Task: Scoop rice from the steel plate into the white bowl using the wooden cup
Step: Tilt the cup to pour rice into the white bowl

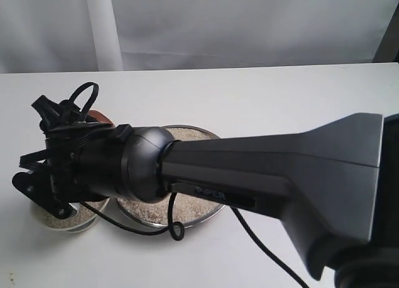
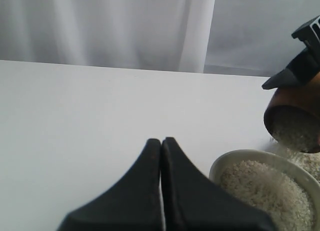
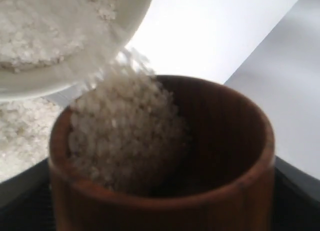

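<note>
**Rice going from cup to bowl**

Exterior view: the right gripper (image 1: 62, 160) reaches across over the white bowl (image 1: 87, 225), which sits just beside the shiny steel plate (image 1: 209, 214). Rice (image 1: 149, 210) lies in the plate. Only a sliver of the wooden cup (image 1: 100, 119) shows.

Left wrist view: the left gripper (image 2: 161, 191) is held well above the table (image 2: 75, 116), its fingers pressed together on nothing. The cup is tilted above the bowl's rim and grains are spilling from it.

Right wrist view: the right fingers are clamped on the cup, a reddish, grained barrel with a dark inside. Loose pale grains slide toward the smooth cream bowl.

This looks like the pouring step. The next move likely calls for a steeper tilt, with the cup's mouth kept over the bowl.
</note>
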Robot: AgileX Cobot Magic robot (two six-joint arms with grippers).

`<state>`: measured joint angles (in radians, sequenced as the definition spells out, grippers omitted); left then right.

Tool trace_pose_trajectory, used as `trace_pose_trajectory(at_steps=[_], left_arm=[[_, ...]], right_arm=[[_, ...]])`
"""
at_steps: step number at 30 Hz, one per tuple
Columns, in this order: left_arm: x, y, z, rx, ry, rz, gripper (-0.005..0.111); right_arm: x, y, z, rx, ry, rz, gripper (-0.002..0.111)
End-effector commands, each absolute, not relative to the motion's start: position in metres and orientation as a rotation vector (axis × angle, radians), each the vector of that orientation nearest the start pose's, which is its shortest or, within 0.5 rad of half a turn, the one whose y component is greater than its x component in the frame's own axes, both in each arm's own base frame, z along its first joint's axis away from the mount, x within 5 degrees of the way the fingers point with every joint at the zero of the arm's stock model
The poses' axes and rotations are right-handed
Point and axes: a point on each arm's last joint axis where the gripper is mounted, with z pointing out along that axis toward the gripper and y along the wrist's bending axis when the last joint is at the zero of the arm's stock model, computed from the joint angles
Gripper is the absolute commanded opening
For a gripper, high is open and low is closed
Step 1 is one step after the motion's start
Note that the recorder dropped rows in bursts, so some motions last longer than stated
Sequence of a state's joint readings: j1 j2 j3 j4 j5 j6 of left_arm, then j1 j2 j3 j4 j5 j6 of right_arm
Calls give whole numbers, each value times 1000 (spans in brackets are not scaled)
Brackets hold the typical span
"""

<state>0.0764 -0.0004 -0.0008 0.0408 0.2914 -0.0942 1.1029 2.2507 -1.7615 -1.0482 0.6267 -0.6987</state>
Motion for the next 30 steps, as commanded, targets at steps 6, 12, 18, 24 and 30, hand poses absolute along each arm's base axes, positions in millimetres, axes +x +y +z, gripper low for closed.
trace_pose_trajectory(at_steps=[6,12,18,24,30], left_arm=[[54,5,188,-118,1763,22,0],[54,5,188,-118,1763,22,0],[54,5,188,-118,1763,22,0],[54,5,188,-118,1763,22,0],[54,5,188,-118,1763,22,0]], right_arm=[[267,433,201,-2213,583,-1024,0],[266,436,205,-2201,502,-1092,0],[261,439,207,-2195,453,-1122,0],[262,438,206,-2199,470,-1134,0],[262,438,206,-2196,495,-1117,0]])
